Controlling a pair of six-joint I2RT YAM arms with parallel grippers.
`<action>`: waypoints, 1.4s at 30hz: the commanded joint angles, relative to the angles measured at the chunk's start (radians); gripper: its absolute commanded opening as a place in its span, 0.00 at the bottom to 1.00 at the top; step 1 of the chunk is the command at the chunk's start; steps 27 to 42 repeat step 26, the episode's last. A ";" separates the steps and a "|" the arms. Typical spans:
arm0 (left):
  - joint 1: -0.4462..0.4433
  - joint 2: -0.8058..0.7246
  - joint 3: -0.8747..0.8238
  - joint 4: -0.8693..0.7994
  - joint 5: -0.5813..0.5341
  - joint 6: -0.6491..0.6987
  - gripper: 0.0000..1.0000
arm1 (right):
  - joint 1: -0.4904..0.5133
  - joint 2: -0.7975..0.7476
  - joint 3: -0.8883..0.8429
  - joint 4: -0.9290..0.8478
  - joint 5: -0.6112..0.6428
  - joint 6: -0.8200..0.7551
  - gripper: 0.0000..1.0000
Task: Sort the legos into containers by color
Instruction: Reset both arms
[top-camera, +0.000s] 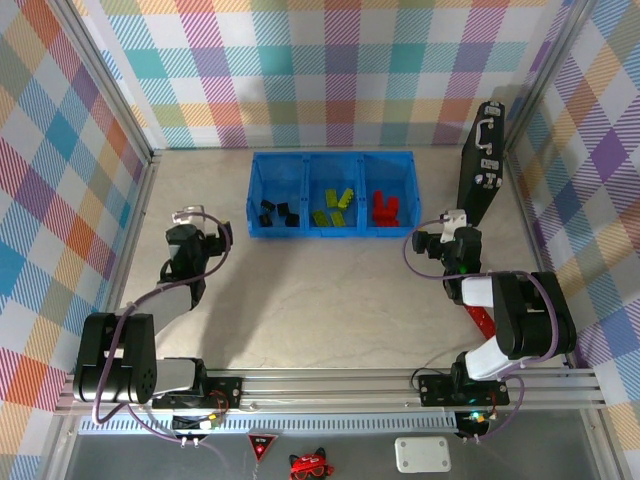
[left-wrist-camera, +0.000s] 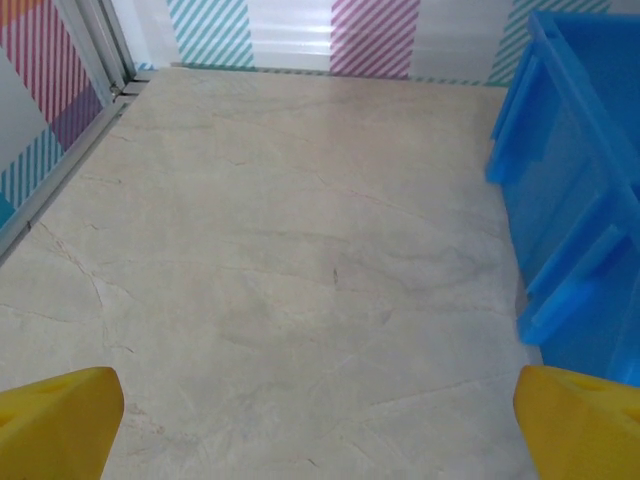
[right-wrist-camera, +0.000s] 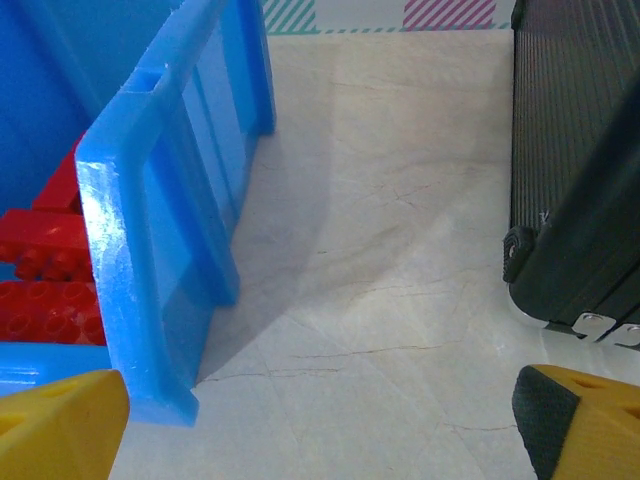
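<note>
The containers are three joined compartments of one blue bin (top-camera: 330, 158) at the back middle of the table. Black legos (top-camera: 278, 212) lie in the left compartment, lime-green legos (top-camera: 333, 205) in the middle one, red legos (top-camera: 385, 208) in the right one. My left gripper (top-camera: 205, 236) hovers left of the bin, open and holding nothing; its yellow fingertips (left-wrist-camera: 55, 420) stand wide over bare table, with the bin's wall (left-wrist-camera: 580, 200) to the right. Just off the bin's near right corner, my right gripper (top-camera: 445, 240) is open and holds nothing. In its wrist view the bin wall (right-wrist-camera: 165, 220) and red legos (right-wrist-camera: 45, 270) are on the left.
A tall black case with a handle (top-camera: 482, 165) stands upright right of the bin, close to my right gripper (right-wrist-camera: 320, 430), and rises on the right of the right wrist view as the case (right-wrist-camera: 575, 150). A flat red strip (top-camera: 483, 325) lies under the right arm. Walls enclose the table.
</note>
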 joint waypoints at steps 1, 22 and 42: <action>-0.004 0.040 -0.053 0.080 0.060 0.023 1.00 | -0.005 0.010 -0.003 0.039 -0.026 0.009 0.99; -0.024 0.279 -0.034 0.308 0.180 -0.009 1.00 | -0.012 0.014 0.006 0.027 -0.060 0.006 0.99; -0.024 0.278 -0.036 0.310 0.180 -0.010 1.00 | -0.017 0.003 -0.020 0.061 -0.051 0.010 0.99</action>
